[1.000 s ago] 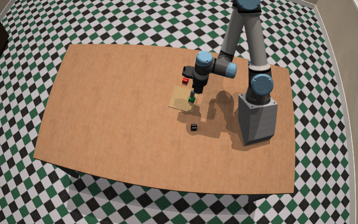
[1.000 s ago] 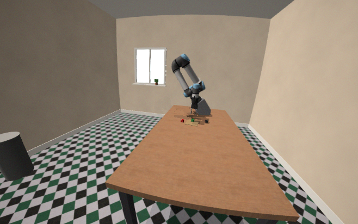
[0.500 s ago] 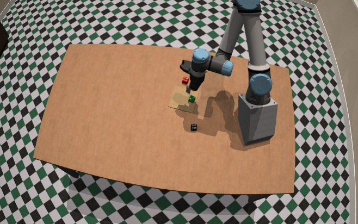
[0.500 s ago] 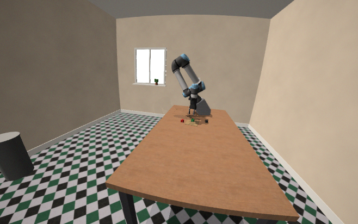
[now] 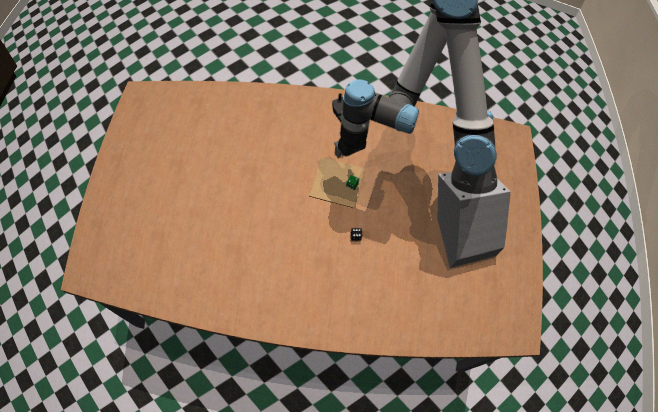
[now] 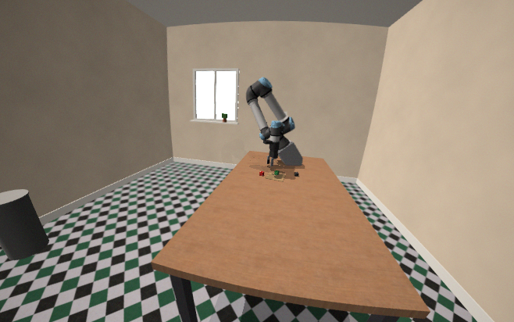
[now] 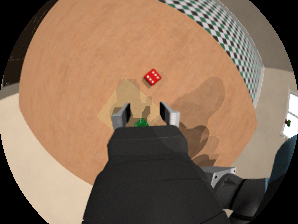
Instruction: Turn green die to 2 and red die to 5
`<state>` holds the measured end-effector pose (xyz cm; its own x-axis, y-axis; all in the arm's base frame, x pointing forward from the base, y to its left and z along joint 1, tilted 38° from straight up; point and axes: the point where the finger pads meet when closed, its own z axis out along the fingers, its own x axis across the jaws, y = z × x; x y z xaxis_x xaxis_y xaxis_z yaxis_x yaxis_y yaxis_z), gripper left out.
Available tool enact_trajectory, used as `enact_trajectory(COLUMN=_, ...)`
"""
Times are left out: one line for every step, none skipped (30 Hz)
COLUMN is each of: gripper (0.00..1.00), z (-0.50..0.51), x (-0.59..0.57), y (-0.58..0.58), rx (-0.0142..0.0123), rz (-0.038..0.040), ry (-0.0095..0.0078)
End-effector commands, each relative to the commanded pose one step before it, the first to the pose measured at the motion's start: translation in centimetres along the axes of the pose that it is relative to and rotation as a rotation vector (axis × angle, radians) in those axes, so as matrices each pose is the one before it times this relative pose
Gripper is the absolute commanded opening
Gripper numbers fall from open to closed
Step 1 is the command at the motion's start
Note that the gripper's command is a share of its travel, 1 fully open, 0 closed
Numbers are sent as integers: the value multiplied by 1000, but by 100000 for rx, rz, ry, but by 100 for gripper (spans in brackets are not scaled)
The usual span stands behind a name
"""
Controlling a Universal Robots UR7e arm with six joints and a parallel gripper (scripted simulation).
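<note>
The green die (image 5: 353, 181) (image 6: 276, 172) sits on the tan mat (image 5: 320, 192) (image 6: 278, 178) near its right edge. In the wrist view only a sliver of the green die (image 7: 140, 123) shows, low between the fingers. My gripper (image 5: 342, 151) (image 6: 270, 160) (image 7: 145, 108) is open and empty, raised above the mat's far side. The red die (image 6: 261, 173) (image 7: 152, 76) lies on the bare table just off the mat; the gripper hides it in the top view. The black die (image 5: 356, 234) (image 6: 296, 174) lies on the table off the mat's other side.
The robot's grey pedestal (image 5: 472, 220) stands on the table right of the mat. The wooden table (image 5: 225, 225) stretches wide to the left and front. A dark cylinder (image 6: 19, 224) stands on the floor far away.
</note>
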<state>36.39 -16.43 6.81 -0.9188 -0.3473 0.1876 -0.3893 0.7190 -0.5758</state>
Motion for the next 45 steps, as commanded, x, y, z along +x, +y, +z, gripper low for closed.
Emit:
enact_trajectory(gripper=100, z=4, x=157, y=-588, rx=58, rz=8110, ry=-75)
enact_trajectory(gripper=100, z=18, x=85, y=-369, rx=7, rz=5163, ry=-2)
enact_trajectory(gripper=100, z=17, x=69, y=-365, rx=10, rz=5110, ry=-2)
enact_trajectory(gripper=100, z=16, x=53, y=-358, rx=12, rz=5037, ry=-3)
enact_trajectory(gripper=100, z=13, x=34, y=-312, rx=13, rz=4403, ry=-3)
enact_trajectory(gripper=100, z=2, x=3, y=-38, rx=2, rz=541, ry=0)
enact_trajectory(gripper=100, z=14, x=23, y=-340, rx=17, rz=4831, ry=-4)
enact_trajectory(gripper=100, z=12, x=10, y=-328, rx=19, rz=4700, ry=-5)
enact_trajectory(gripper=100, z=11, x=-3, y=-315, rx=21, rz=4551, ry=-6)
enact_trajectory(gripper=100, z=10, x=-14, y=-296, rx=21, rz=4317, ry=-7)
enact_trajectory(gripper=100, z=0, x=0, y=-5, rx=0, rz=69, ry=0)
enact_trajectory(gripper=100, z=9, x=-24, y=-285, rx=23, rz=4204, ry=-8)
enact_trajectory(gripper=100, z=8, x=-32, y=-268, rx=23, rz=4008, ry=-9)
enact_trajectory(gripper=100, z=7, x=-39, y=-251, rx=23, rz=3799, ry=-9)
enact_trajectory(gripper=100, z=6, x=-44, y=-233, rx=23, rz=3578, ry=-10)
enact_trajectory(gripper=100, z=5, x=-48, y=-215, rx=22, rz=3347, ry=-11)
enact_trajectory(gripper=100, z=0, x=0, y=0, rx=0, rz=0, ry=0)
enact_trajectory(gripper=100, z=0, x=0, y=0, rx=0, rz=0, ry=0)
enact_trajectory(gripper=100, z=4, x=-50, y=-197, rx=22, rz=3107, ry=-11)
enact_trajectory(gripper=100, z=4, x=-51, y=-179, rx=21, rz=2861, ry=-11)
enact_trajectory(gripper=100, z=3, x=-50, y=-161, rx=19, rz=2610, ry=-11)
enact_trajectory(gripper=100, z=3, x=-49, y=-143, rx=18, rz=2356, ry=-10)
enact_trajectory(gripper=100, z=2, x=-46, y=-126, rx=16, rz=2103, ry=-10)
enact_trajectory(gripper=100, z=2, x=-43, y=-110, rx=14, rz=1851, ry=-9)
enact_trajectory(gripper=100, z=1, x=-38, y=-94, rx=13, rz=1604, ry=-8)
enact_trajectory(gripper=100, z=1, x=-34, y=-79, rx=11, rz=1363, ry=-7)
enact_trajectory(gripper=100, z=1, x=-29, y=-65, rx=9, rz=1133, ry=-6)
enact_trajectory(gripper=100, z=1, x=-24, y=-52, rx=7, rz=915, ry=-5)
enact_trajectory(gripper=100, z=0, x=-19, y=-41, rx=6, rz=712, ry=-4)
enact_trajectory(gripper=100, z=0, x=-14, y=-30, rx=4, rz=528, ry=-3)
enact_trajectory(gripper=100, z=0, x=-10, y=-21, rx=3, rz=367, ry=-2)
enact_trajectory(gripper=100, z=0, x=-6, y=-13, rx=2, rz=230, ry=-1)
enact_trajectory(gripper=100, z=0, x=-3, y=-7, rx=1, rz=122, ry=-1)
enact_trajectory(gripper=100, z=0, x=0, y=0, rx=0, rz=0, ry=0)
enact_trajectory(gripper=100, z=0, x=0, y=0, rx=0, rz=0, ry=0)
enact_trajectory(gripper=100, z=0, x=-1, y=-3, rx=0, rz=46, ry=0)
enact_trajectory(gripper=100, z=0, x=0, y=0, rx=0, rz=7, ry=0)
enact_trajectory(gripper=87, z=0, x=0, y=0, rx=0, rz=0, ry=0)
enact_trajectory(gripper=87, z=0, x=0, y=0, rx=0, rz=0, ry=0)
enact_trajectory(gripper=87, z=0, x=0, y=0, rx=0, rz=0, ry=0)
enact_trajectory(gripper=87, z=0, x=0, y=0, rx=0, rz=0, ry=0)
enact_trajectory(gripper=87, z=0, x=0, y=0, rx=0, rz=0, ry=0)
enact_trajectory(gripper=87, z=0, x=0, y=0, rx=0, rz=0, ry=0)
enact_trajectory(gripper=87, z=0, x=0, y=0, rx=0, rz=0, ry=0)
enact_trajectory(gripper=87, z=0, x=0, y=0, rx=0, rz=0, ry=0)
